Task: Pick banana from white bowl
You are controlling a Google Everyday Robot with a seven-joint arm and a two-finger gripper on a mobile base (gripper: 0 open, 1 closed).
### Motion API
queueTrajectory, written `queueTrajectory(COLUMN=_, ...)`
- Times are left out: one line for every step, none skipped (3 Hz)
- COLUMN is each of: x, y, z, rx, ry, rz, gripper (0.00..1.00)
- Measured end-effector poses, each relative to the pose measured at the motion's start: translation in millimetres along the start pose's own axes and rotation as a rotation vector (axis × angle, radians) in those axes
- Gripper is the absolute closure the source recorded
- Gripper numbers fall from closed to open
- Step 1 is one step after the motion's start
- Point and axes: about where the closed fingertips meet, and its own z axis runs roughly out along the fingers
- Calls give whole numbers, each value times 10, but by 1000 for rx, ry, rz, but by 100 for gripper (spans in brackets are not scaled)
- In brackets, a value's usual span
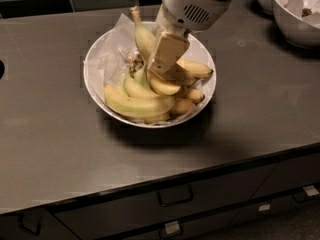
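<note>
A dark grey counter point(55, 134) carries the white bowl point(95, 91) with its paper liner point(111, 49). The gripper point(156, 72) reaches down into the heap of bananas at the bowl's middle; it grips a banana. Another banana point(137, 106) lies just below and in front of it, along the near rim. Smaller bowls point(300, 19) stand well off to its right.

A dark grey worktop point(60, 134) runs the full width. The wide white bowl point(89, 86) sits on it, centre and slightly far. Two smaller white bowls point(295, 26) stand together at the far right corner, well apart from it. The gripper point(162, 69) reaches down into the wide bowl.
</note>
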Motion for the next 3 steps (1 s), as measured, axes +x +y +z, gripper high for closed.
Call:
queueTrajectory(x=-68, y=56, z=-123, rx=22, ry=8, rz=-17, gripper=100)
queueTrajectory(x=-146, y=116, z=-240, rx=43, ry=19, rz=-34, gripper=100)
queueTrajectory(x=-189, y=172, z=-358, rx=68, ry=27, rz=-40, gripper=100)
